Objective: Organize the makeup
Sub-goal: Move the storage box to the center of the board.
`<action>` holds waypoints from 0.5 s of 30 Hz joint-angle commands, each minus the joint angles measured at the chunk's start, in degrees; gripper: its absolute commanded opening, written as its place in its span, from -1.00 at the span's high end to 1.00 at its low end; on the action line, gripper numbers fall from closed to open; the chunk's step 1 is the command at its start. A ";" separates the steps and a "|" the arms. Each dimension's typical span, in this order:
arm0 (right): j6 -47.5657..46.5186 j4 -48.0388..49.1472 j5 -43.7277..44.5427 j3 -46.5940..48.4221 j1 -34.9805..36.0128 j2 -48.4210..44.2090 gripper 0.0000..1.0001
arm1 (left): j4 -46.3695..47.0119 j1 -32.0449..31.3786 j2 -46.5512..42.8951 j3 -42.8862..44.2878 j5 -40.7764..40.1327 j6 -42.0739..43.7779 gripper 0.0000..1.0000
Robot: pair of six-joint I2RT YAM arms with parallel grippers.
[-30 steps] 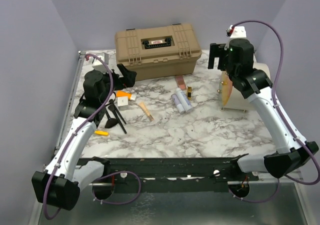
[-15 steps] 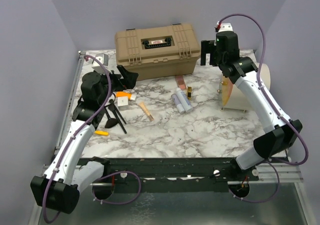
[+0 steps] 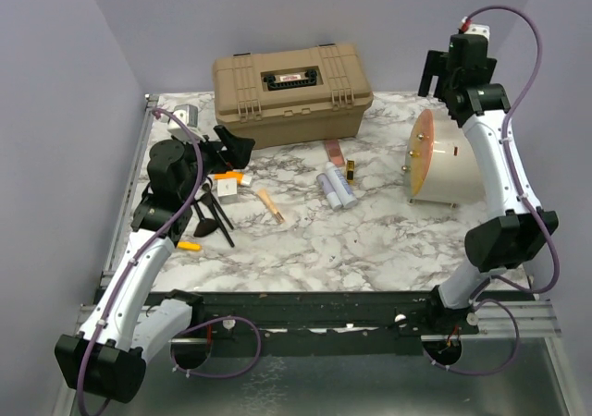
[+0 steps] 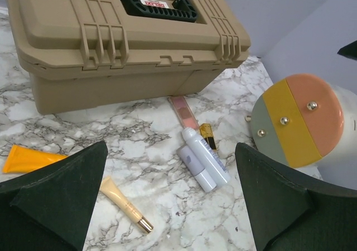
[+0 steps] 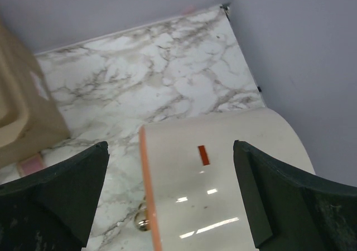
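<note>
The makeup lies loose on the marble table [image 3: 370, 240]. Black brushes [image 3: 215, 214], an orange tube [image 3: 228, 176] and a yellow pencil [image 3: 188, 245] are at the left. A tan tube with a gold cap [image 3: 270, 205] and two pale tubes [image 3: 335, 187] lie in the middle, with a rose-gold stick [image 3: 333, 150] behind them. My left gripper [image 3: 233, 148] is open and empty, hovering above the orange tube [image 4: 28, 157] and facing the tan tube [image 4: 124, 203] and pale tubes [image 4: 206, 157]. My right gripper [image 3: 439, 76] is open and empty, high above the drawer box.
The big tan hard case [image 3: 291, 92] stands shut at the back centre. The cream-and-orange round drawer box stands at the right, below my right gripper [image 5: 170, 201]. A small white box [image 3: 227, 188] sits beside the orange tube.
My right arm has swung from beside the case's right end to the back right corner and come down slightly above the drawer box. My left arm has shifted slightly. No makeup has moved.
</note>
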 commanded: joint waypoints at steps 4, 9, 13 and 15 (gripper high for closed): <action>4.71 -4.45 -4.98 -2.41 -6.26 0.54 -1.00 | 0.60 0.21 -1.96 -1.64 1.51 -1.47 -0.98; 1.05 -3.44 -13.99 -5.22 -6.82 0.31 -1.00 | 0.58 0.10 -0.83 -1.35 1.90 -1.72 -0.98; -1.42 -5.03 -19.92 -5.63 -6.82 1.16 -1.00 | 0.65 0.22 0.31 -0.84 2.49 -2.28 -0.98; -2.46 -5.25 -23.04 -6.81 -6.82 0.80 -1.00 | 0.67 0.19 0.53 -0.84 1.97 -2.92 -0.98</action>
